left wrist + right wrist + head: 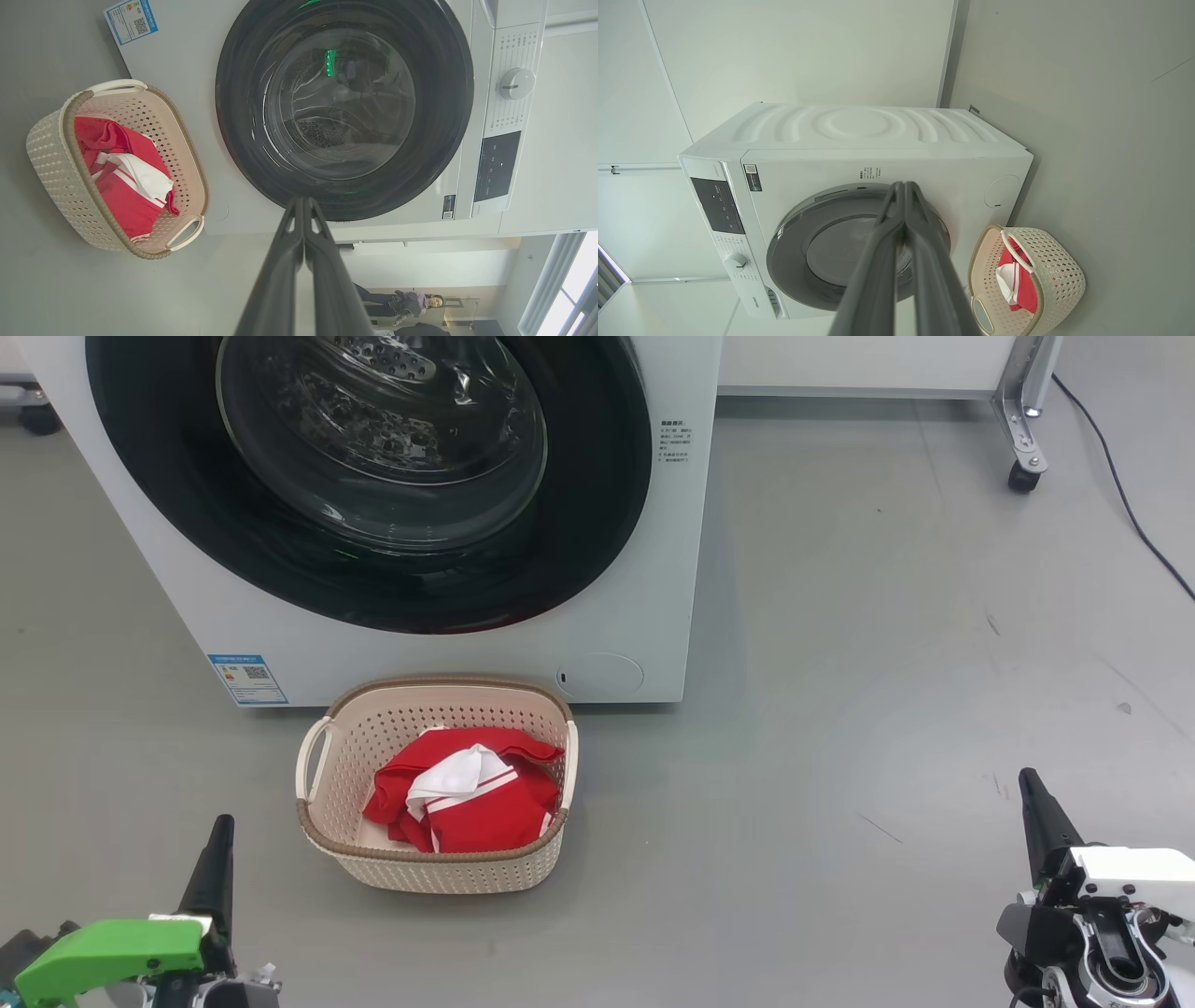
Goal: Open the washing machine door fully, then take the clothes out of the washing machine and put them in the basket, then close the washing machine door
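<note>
Here the washing machine door [373, 476] is closed — clothes [476, 803] lie in the basket [439, 873]. Left gripper [302, 200], right gripper [904, 185]: jaws together.

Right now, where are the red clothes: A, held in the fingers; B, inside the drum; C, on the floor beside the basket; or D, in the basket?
D: the red clothes lie inside the basket, which stands on the floor in front of the washing machine, and the door is shut.
</note>
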Controlling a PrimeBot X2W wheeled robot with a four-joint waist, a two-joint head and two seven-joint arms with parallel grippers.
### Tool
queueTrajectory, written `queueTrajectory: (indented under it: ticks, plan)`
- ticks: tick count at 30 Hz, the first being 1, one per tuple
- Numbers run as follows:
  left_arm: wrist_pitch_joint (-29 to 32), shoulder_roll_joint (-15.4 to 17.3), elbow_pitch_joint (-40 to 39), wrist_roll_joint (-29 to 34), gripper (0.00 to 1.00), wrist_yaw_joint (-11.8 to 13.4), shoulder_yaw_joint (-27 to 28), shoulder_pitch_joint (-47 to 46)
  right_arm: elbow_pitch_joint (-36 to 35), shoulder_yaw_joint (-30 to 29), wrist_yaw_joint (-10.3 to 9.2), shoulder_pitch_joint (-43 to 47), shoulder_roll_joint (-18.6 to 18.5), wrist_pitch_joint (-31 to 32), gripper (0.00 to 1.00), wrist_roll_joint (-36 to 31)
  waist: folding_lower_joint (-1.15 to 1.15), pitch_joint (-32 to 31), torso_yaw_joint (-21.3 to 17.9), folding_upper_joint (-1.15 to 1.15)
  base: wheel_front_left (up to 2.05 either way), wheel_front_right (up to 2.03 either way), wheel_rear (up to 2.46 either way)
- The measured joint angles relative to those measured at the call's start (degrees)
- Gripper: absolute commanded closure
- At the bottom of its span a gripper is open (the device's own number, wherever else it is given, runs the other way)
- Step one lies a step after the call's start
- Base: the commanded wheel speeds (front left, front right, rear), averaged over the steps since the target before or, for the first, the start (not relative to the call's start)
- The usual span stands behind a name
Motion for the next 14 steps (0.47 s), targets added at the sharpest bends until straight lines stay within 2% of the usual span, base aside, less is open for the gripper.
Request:
queueTrajectory:
  ticks: [14]
  plan:
    - [0.4,0.0,0.0,0.0,1.00,0.0,0.1,0.0,0.0,0.0,0.00,0.0,0.0,0.0,1.00,0.0,0.00,0.0,0.0,0.00,0.00,0.00,0.00]
